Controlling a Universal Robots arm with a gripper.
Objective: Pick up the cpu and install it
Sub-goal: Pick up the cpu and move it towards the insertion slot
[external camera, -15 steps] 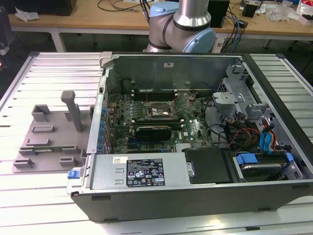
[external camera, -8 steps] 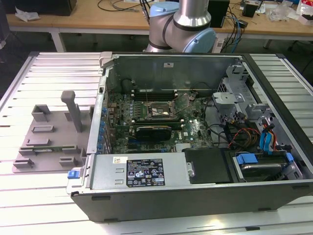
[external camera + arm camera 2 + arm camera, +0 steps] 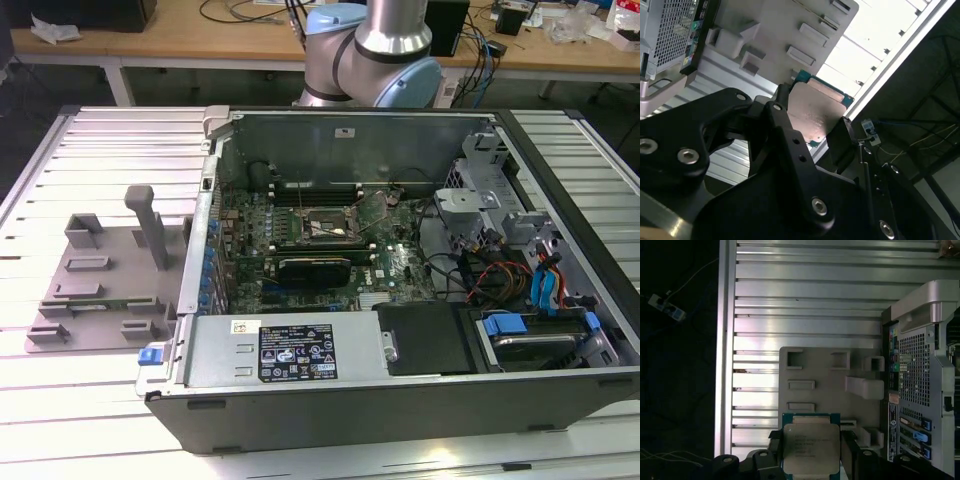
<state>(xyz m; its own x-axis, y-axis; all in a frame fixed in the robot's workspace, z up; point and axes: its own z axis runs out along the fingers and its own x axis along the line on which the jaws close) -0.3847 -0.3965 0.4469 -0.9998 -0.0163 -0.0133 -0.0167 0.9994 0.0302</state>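
Claw [image 3: 811, 452] is clamped on the cpu [image 3: 810, 446], holding it clear above the grey fixture plate [image 3: 820, 372] near the table [image 3: 805, 315] edge, beside the open computer case [image 3: 420, 410]. Pick-up is done; installation is outstanding. Inside the case, the motherboard socket [image 3: 325, 228] appears unoccupied, though that cannot be confirmed at this range.
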